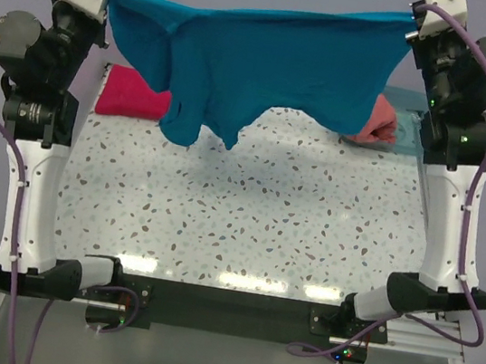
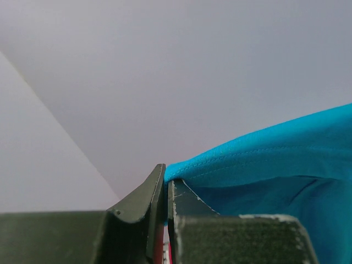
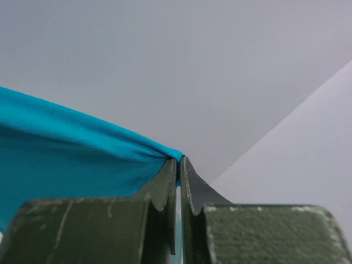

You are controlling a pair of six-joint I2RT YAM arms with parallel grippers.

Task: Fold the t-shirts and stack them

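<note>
Your left claw [image 2: 166,179] clamps one corner of the teal shirt [image 1: 270,62], and your right claw [image 3: 179,163] pinches the opposite corner. The shirt hangs stretched between them above the table [image 1: 245,228]. The crimson shirt [image 1: 131,94] lies far left, the salmon shirt [image 1: 380,120] far right.

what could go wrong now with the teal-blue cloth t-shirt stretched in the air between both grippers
The left gripper and right gripper each pinch only a thin edge of the teal-blue cloth t-shirt; pulled this taut, a corner may slip out. The cloth hangs bunched and uneven, lower toward the left, so it may land creased. Its hanging folds seem close to the folded crimson cloth shirt and could drag it.
</note>
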